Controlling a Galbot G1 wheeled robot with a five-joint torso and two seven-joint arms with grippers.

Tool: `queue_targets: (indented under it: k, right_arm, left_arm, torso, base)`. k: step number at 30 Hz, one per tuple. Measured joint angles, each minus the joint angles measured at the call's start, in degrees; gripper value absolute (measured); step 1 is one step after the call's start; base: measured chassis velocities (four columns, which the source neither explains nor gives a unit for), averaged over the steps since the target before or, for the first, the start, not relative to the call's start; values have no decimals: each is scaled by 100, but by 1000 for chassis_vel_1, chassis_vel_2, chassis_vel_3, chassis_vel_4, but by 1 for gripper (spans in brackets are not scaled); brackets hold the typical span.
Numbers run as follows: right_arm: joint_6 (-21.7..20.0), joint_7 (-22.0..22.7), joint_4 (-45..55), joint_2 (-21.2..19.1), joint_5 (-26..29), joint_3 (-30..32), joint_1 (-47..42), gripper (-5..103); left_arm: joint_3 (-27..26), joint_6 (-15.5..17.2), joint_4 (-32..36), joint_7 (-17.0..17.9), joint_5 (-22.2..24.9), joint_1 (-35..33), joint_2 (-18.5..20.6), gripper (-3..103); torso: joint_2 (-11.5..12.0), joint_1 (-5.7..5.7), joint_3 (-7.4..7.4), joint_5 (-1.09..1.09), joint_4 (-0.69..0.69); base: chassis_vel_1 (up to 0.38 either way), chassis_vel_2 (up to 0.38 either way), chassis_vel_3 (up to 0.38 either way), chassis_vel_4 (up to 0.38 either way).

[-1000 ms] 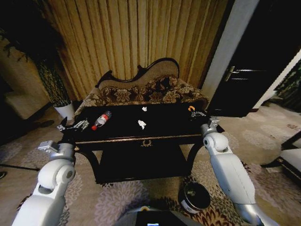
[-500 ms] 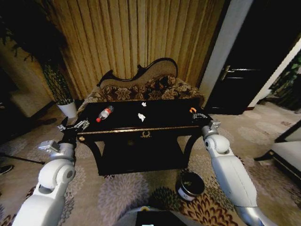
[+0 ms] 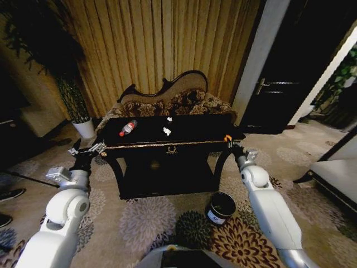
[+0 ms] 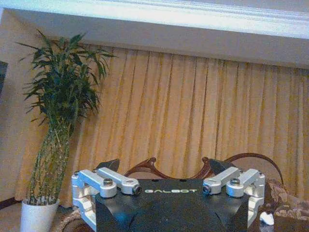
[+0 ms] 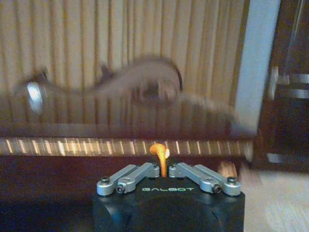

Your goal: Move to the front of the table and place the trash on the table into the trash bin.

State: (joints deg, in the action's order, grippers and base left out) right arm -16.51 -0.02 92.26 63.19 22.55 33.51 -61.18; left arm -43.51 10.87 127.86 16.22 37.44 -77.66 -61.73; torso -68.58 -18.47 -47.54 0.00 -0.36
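The black table (image 3: 195, 133) with its gold-trimmed edge stands in the middle of the head view, a short way ahead of me. On its left part lies the clear bottle (image 3: 128, 127) with a red label. Two white paper scraps (image 3: 166, 132) rest near the middle. The dark trash bin (image 3: 221, 208) sits on the carpet below the table's right front corner. My left gripper (image 3: 86, 152) hovers open just off the table's left front corner, its fingers (image 4: 108, 165) spread wide. My right gripper (image 3: 229, 140) is held shut by the right front corner, orange tip up.
A brown floral sofa (image 3: 167, 102) and gold curtains stand behind the table. A tall plant in a white pot (image 3: 85, 128) is at the back left. A dark door (image 3: 284, 84) is at the right, and patterned carpet lies between me and the table.
The whole picture has shifted: the table and bin look smaller and farther, so the camera has moved back. The left arm keeps the same raised pose, but the right gripper has moved down. Bottle and scraps lie as before.
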Motion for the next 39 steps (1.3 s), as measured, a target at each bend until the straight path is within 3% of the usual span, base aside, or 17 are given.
queue_targets:
  k: [2,6,16,22,24,27,29,30,31,33,37,38,39]
  right_arm:
    - [-298,1,-107,31,-98,199,-406,3]
    - [-365,0,-400,50,-282,327,-747,3]
    - [68,1,-1791,-4,-919,399,-747,3]
    - [75,1,-1931,127,-1144,296,-612,1]
    - [72,1,-1920,180,-1214,295,-618,4]
    - [75,1,-1822,328,-1305,299,-699,20]
    - [77,1,-1773,343,-1318,304,-723,20]
    - [86,1,-1716,354,-1329,312,-734,31]
    - [86,1,-1716,354,-1329,312,-734,31]
    - [100,1,-1627,358,-1343,318,-725,42]
    - [100,1,-1545,358,-1346,321,-719,47]
    - [98,1,-1470,355,-1346,323,-719,58]
    - [93,2,-1420,353,-1346,324,-721,58]
  left_arm:
    - [-5,3,2,2,35,6,42,100]
    - [-60,3,2,26,126,-21,62,100]
    - [-163,4,-6,185,382,0,323,100]
    - [-102,4,-39,187,395,-22,400,100]
    - [-102,4,-51,187,400,-28,431,100]
    - [-122,4,-68,187,414,-24,450,100]
    - [-122,4,-68,185,416,-19,441,100]
    - [-120,3,-68,181,418,-10,418,100]
    - [-120,3,-68,181,418,-10,418,100]
    - [-112,2,-59,166,418,-1,360,100]
    - [-113,-4,-57,151,417,-2,337,100]
    - [-121,-10,-54,145,417,-6,328,100]
    - [-132,-13,-50,143,417,-6,329,100]
  torso:
    - [0,-1,0,-2,-5]
    - [0,1,1,-1,-4]
    - [-3,5,2,-1,-2]
    - [-3,5,2,-2,0]
    - [-3,5,3,-2,-2]
    - [-3,5,3,0,-1]
    - [-3,5,2,-1,-1]
    - [-3,5,2,-2,-3]
    - [-3,5,2,-2,-3]
    - [-3,5,2,-2,-2]
    - [-3,5,2,-1,-1]
    - [-3,5,2,-2,-2]
    - [-3,5,2,-1,-2]
  base:
    - [0,0,0,0]
    - [0,0,0,0]
    - [0,0,0,0]
    - [0,0,0,0]
    - [0,0,0,0]
    - [0,0,0,0]
    - [0,0,0,0]
    - [0,0,0,0]
    - [0,0,0,0]
    - [0,0,0,0]
    - [0,0,0,0]
    - [0,0,0,0]
    - [0,0,0,0]
